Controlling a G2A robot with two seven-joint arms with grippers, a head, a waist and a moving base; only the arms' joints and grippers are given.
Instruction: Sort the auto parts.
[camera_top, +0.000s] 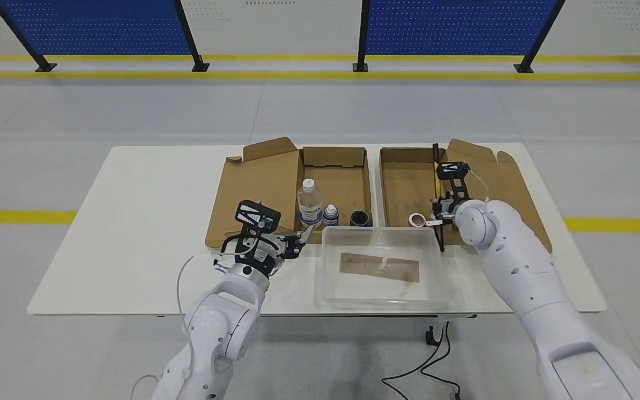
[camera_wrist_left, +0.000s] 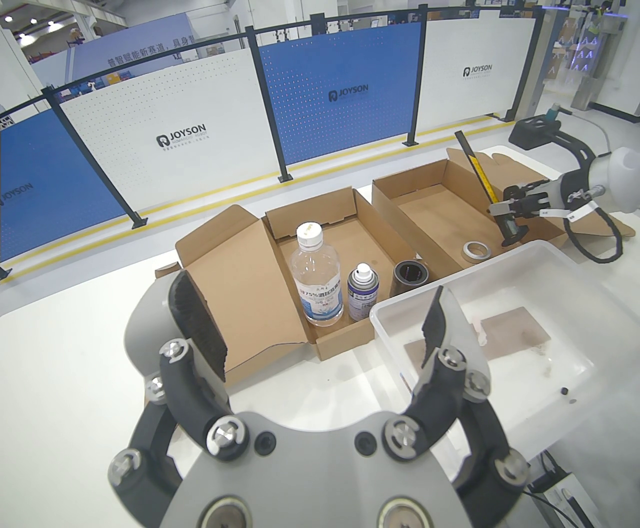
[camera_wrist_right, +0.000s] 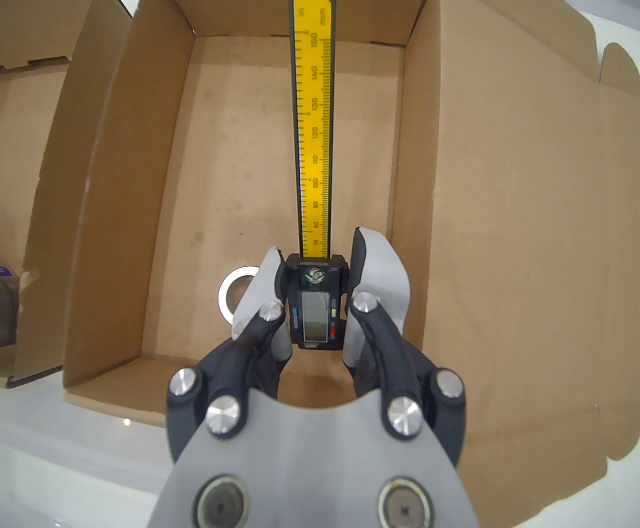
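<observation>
Caliper (camera_wrist_right: 313, 125) clamped in right tool (camera_wrist_right: 316, 242), apparently above box (camera_wrist_right: 225, 150) floor; left tool (camera_wrist_left: 310, 285) wide open, empty.

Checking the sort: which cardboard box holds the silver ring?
The brown cardboard box by the right gripper; the other box holds a clear plastic bottle.

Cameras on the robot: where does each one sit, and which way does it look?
Top view: above the arms, looking down at the white table, left box, right box and clear bin; both arms show.
Left wrist view: on the left wrist, looking across at the bottle and spray can in the left box; the open left gripper shows.
Right wrist view: on the right wrist, looking down into the right box; the right gripper shows, shut on the digital caliper.
Shared: both wrist views show the metal ring.
</observation>
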